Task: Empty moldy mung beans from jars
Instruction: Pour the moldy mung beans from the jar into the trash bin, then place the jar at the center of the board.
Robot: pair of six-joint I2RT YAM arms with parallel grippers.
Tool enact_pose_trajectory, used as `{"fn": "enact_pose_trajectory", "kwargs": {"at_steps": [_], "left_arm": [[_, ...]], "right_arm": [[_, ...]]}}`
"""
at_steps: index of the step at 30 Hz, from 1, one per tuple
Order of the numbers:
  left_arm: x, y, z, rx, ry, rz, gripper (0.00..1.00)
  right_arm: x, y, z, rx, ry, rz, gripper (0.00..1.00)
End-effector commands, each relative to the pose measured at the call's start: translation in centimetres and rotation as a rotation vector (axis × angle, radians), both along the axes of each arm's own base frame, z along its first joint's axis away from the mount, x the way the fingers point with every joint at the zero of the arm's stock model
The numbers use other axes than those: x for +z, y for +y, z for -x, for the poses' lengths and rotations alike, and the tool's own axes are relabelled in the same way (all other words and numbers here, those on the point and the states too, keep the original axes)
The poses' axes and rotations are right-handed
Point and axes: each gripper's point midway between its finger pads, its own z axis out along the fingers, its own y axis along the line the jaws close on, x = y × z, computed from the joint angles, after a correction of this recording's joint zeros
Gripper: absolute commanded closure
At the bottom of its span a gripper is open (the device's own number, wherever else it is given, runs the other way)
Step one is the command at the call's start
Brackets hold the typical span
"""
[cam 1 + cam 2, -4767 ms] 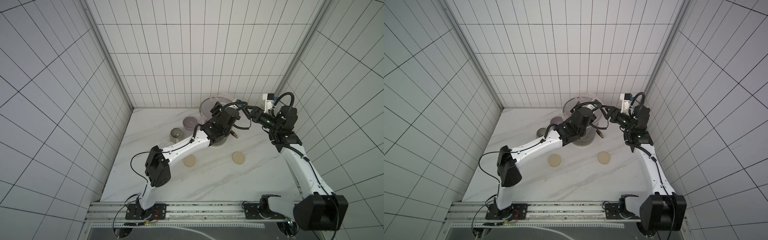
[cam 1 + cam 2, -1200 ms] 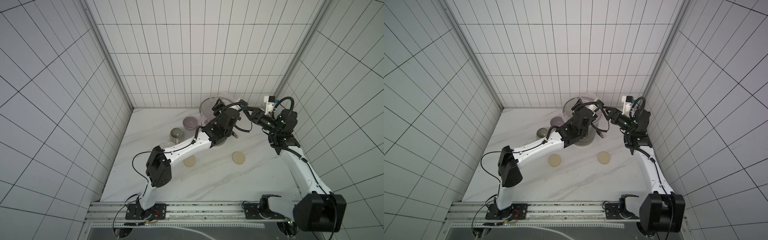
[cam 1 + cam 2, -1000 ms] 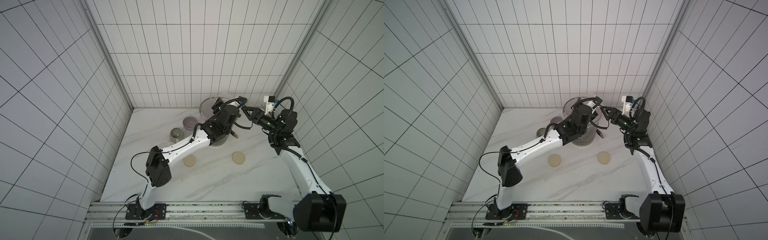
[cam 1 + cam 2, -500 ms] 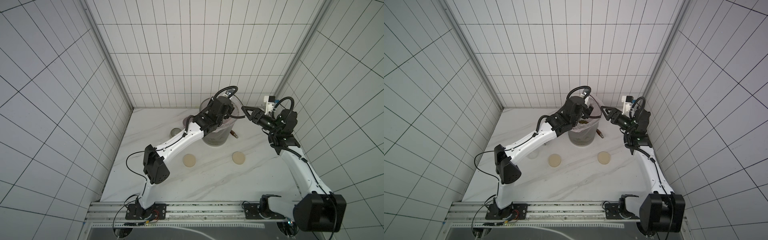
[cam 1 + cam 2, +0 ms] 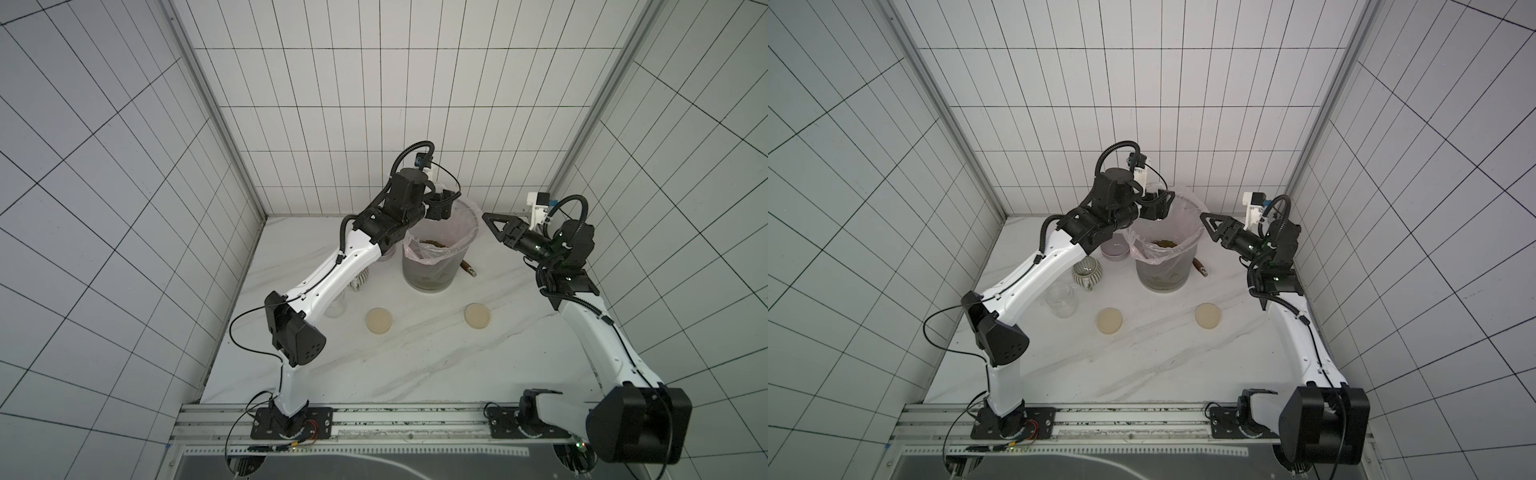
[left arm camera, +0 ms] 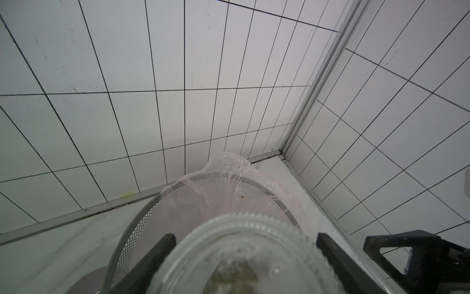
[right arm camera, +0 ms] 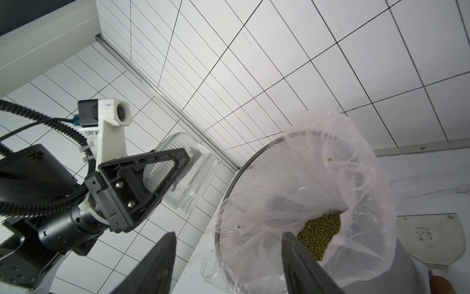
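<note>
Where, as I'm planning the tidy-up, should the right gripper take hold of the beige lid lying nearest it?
By its rim, from straight above. The lid lies flat on the table, a thin round disc with no knob showing, so the right gripper would likely need to straddle it, jaws on opposite edges.

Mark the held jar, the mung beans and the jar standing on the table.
held jar (image 7: 197,175), right wrist view, glass side wall
mung beans (image 7: 320,236), right wrist view, middle of the heap
standing jar (image 5: 1062,301), a top view, glass body
</note>
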Motion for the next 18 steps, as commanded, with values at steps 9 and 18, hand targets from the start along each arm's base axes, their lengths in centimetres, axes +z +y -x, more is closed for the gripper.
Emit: {"fn": "enact_pose_trajectory", "kwargs": {"at_steps": [9,18], "left_arm": [[5.5,-0.7,2.1,-0.189,0.158,0.5,0.34],[5.1,-0.1,2.0,-0.183,0.216,0.595,0.34]], "right_arm": [[0.1,6.9,0.9,0.292,-0.028,-0.029,0.34],[3.0,10.1,1.1,0.426,-0.111,-0.074,0.37]]}}
